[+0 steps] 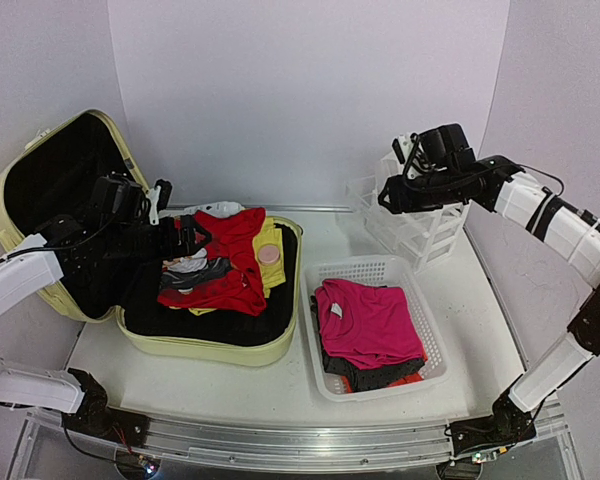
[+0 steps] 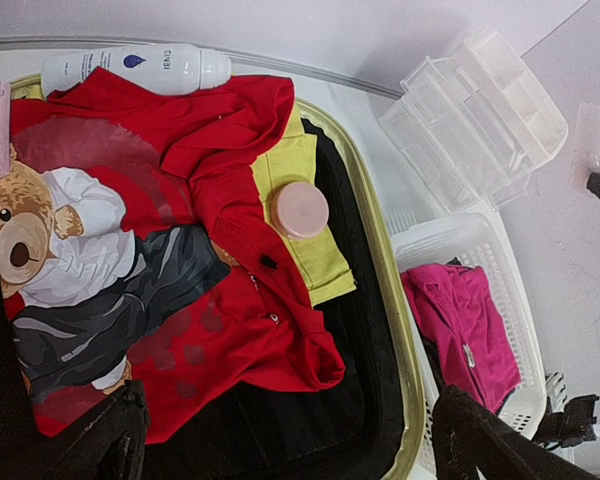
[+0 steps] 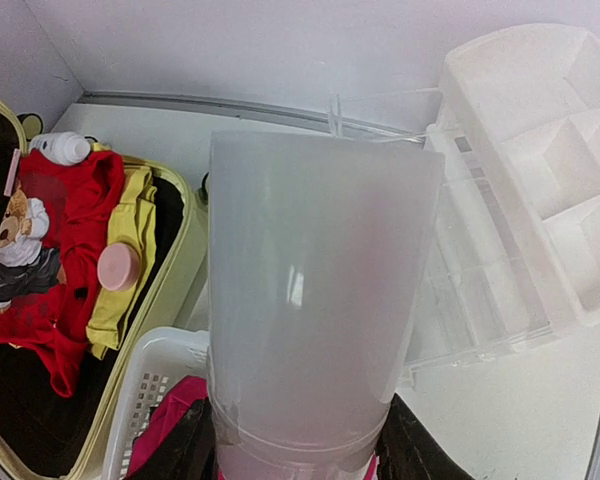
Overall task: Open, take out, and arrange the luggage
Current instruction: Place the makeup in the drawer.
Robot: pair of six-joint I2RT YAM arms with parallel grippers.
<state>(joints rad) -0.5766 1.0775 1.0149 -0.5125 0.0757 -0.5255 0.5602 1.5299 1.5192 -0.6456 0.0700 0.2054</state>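
Item under inspection: the luggage (image 1: 200, 347), a large pale yellow-green hard-shell case with rounded corners. It lies on the left part of the table (image 1: 220, 385), just beside the white mesh basket (image 1: 365, 268).

Condition: open. The lid stands tilted up and back on the left side, showing black fabric lining. The base shell lies flat, and its pale rim frames the same black lining. A small pale fitting shows on the lid's top corner; whether it is a wheel or a handle cannot be told from the overhead view.

Contents of the base shell: a red garment (image 2: 220, 150) with a teddy bear print (image 2: 50, 230) lies crumpled over a yellow garment (image 2: 325, 260). A round pink lid (image 2: 300, 210) rests on the yellow cloth. A white bottle (image 2: 130, 68) lies on its side at the far rim, touching the red garment.

Left gripper (image 2: 290, 400): above the base shell, jaws spread wide apart, nothing between them.

Right gripper (image 3: 300, 455): raised above the clear plastic drawer organizer (image 1: 410, 225) at the far right, jaws clamped on either side of a translucent tube (image 3: 315, 290).

Basket: holds a magenta garment (image 1: 370, 320) on top of darker cloth.
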